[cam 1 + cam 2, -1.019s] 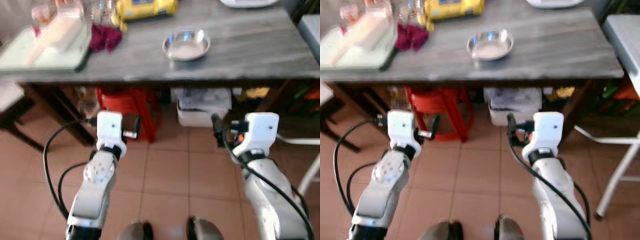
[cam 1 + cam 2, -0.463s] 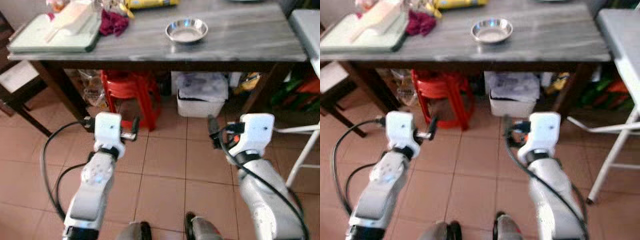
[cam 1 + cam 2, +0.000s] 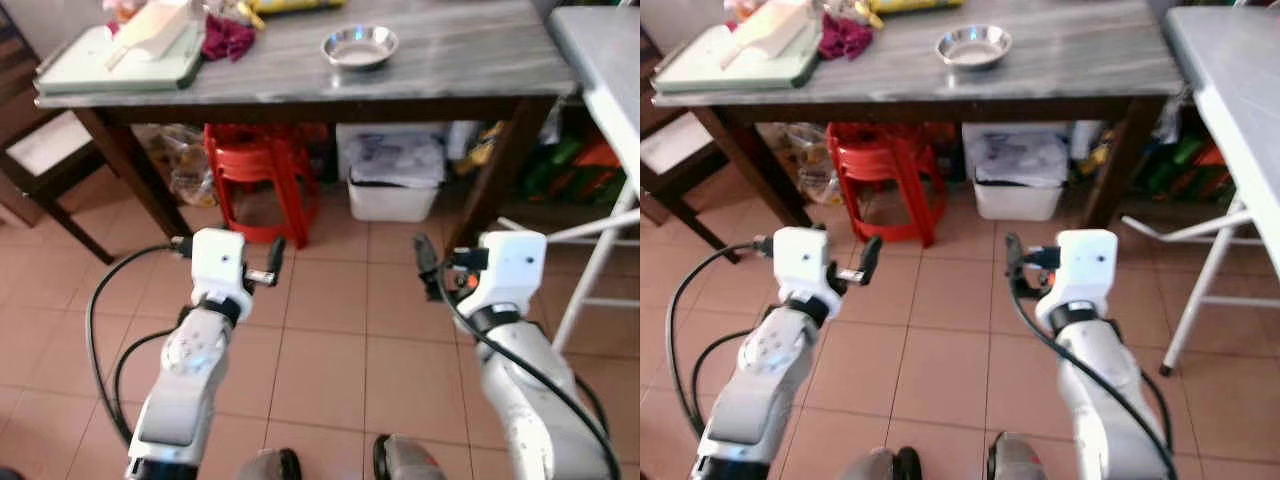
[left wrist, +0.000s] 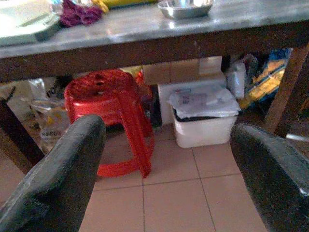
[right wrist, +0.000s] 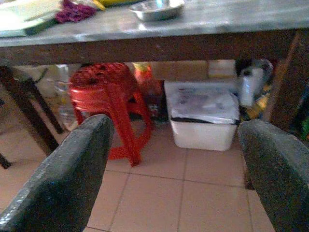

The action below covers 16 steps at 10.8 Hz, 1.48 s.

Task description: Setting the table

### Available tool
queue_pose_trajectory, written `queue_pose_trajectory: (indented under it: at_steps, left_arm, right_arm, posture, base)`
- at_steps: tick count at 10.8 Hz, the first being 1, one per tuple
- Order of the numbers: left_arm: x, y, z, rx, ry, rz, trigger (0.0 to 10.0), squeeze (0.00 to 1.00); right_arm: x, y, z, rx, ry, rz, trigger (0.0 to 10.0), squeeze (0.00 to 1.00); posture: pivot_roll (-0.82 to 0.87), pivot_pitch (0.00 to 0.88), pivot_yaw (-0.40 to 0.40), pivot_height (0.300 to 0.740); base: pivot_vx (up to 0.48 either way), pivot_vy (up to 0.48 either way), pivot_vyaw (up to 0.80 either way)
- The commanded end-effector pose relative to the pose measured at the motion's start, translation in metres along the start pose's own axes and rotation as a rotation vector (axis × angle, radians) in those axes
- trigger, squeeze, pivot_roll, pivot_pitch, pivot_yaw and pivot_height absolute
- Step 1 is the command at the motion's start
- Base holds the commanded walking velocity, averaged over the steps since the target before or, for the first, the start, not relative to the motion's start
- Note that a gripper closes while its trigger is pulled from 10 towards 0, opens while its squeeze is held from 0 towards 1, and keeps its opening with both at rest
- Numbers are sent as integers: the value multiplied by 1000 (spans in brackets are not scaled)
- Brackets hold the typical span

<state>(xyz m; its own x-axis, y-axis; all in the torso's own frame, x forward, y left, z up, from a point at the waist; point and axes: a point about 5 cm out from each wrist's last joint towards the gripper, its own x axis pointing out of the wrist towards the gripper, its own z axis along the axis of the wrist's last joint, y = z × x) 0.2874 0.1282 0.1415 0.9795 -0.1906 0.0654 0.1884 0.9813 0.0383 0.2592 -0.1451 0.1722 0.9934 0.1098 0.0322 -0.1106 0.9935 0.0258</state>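
Grey stone-patterned table (image 3: 470,60) on dark wooden legs — the landmark. On its top: a round, shiny steel bowl (image 3: 359,45). Beneath it: a ribbed red plastic stool (image 3: 257,170) beside a white lidded bin (image 3: 397,180). Left gripper (image 4: 159,159) and right gripper (image 5: 174,159) hover before the table over terracotta tiles — jaws apart, empty.

A shallow round steel bowl (image 3: 359,46) sits upright on the grey marbled table (image 3: 450,60), well ahead of both sets of wide-spread jaws. Its shiny inside looks empty. It stands apart from the table's front edge, near the middle.
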Motion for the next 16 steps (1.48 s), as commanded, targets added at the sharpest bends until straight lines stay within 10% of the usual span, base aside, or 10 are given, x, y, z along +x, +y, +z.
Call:
queue_pose_trajectory:
  at_steps: [1, 16]
  left_arm:
    - [-3, 3, 1, -2, -5, 2, 10000, 0]
    - [-3, -1, -1, -15, 4, -33, 10000, 0]
  right_arm:
    - [-1, 3, 5, -3, -21, 17, 10000, 0]
    - [-2, -2, 3, 24, -12, -13, 10000, 0]
  posture:
    - [-151, 220, 100, 740]
    - [-154, 222, 100, 740]
  base:
    - [0, 0, 0]
    - [0, -240, -51]
